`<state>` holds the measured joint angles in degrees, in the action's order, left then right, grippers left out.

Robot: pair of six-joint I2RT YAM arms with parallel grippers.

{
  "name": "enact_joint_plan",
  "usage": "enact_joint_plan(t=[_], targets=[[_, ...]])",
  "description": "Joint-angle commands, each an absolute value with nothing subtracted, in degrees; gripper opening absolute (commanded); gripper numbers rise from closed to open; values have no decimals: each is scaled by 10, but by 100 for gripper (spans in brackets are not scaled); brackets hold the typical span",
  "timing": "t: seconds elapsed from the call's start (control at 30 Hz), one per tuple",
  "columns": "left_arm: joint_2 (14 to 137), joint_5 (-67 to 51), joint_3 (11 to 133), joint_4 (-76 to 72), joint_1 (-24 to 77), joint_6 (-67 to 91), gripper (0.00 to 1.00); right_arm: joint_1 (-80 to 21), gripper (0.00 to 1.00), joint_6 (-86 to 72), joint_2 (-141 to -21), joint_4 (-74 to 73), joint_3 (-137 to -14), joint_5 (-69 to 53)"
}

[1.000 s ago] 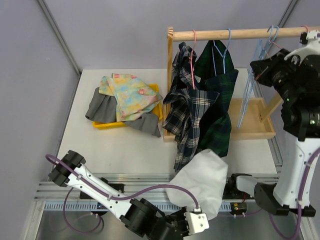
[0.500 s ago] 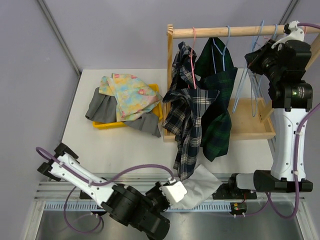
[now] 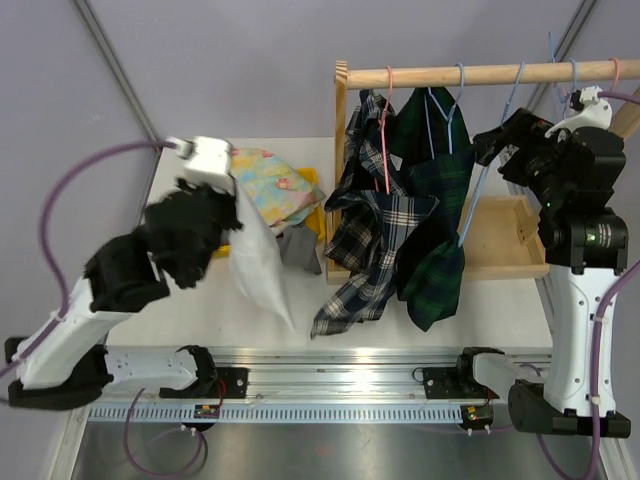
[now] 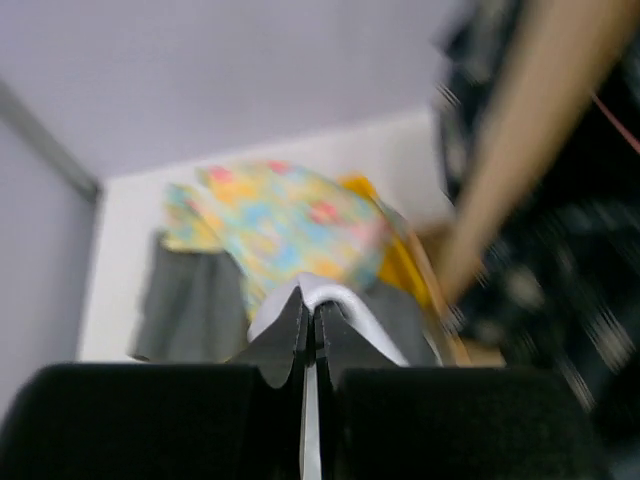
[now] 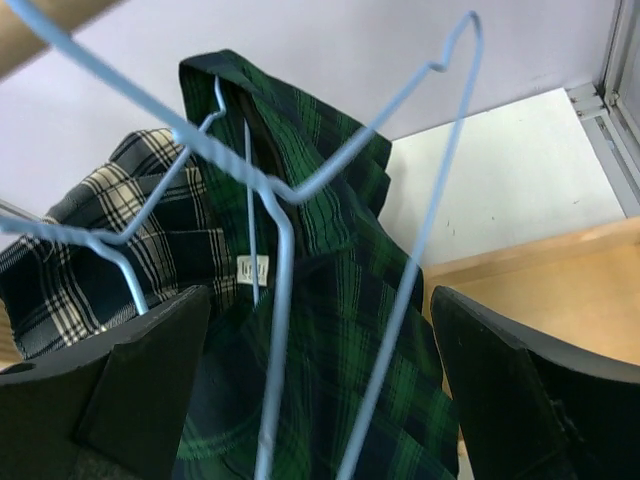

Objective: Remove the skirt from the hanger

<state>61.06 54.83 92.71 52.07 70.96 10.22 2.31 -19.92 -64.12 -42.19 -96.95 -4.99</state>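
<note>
My left gripper point(image 3: 232, 195) is shut on the top edge of a white skirt point(image 3: 255, 255), which hangs free above the table's left half, clear of any hanger. The left wrist view shows the fabric point(image 4: 345, 300) pinched between the closed jaws of the left gripper point(image 4: 311, 315). My right gripper point(image 3: 492, 152) stands open at the rack. A bare blue hanger point(image 5: 283, 260) passes between its spread fingers without touching them and hangs from the wooden rod point(image 3: 480, 72).
A green plaid skirt point(image 3: 435, 240) and a navy-and-white plaid skirt point(image 3: 370, 240) hang on the rack, just left of my right gripper. A yellow tray point(image 3: 316, 198) at the back left holds a floral cloth point(image 3: 270, 185) and grey cloth point(image 3: 300, 245).
My left arm swung from the near edge up and to the left, carrying the white skirt. The right gripper opened and let go of the blue hanger, which stays on the rod.
</note>
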Motion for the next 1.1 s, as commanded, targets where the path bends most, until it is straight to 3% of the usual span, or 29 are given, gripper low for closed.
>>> enact_joint_plan(t=[0.0,0.17,0.23,0.37,0.47,0.5,0.53,0.63,0.67,0.9,1.07], targets=[[608,441,1005,287,548,-121,0,25,99,-201,-607,-428,-948,-42],[757,324,1202,301,386,-129,0,25,99,-202,-558,-446,-939,-54],[801,297,1214,306,338,-101,0,24,100,-189,-542,-471,-953,-53],[780,269,1075,260,270,-15,0,25,99,-175,-517,-504,-1002,-37],[742,246,900,208,233,73,2,25,99,-173,-512,-519,-1039,-54],[736,245,821,198,227,86,6,25,99,-174,-512,-524,-1048,-59],[733,249,790,184,213,100,17,25,99,-174,-518,-527,-1055,-66],[757,209,727,219,172,172,85,25,100,-187,-527,-517,-1072,-103],[762,203,729,240,167,201,99,25,99,-189,-531,-506,-1067,-115],[632,206,718,301,166,193,99,25,99,-227,-601,-418,-1045,-200],[542,143,682,357,167,159,99,24,89,-239,-695,-376,-1069,-266]])
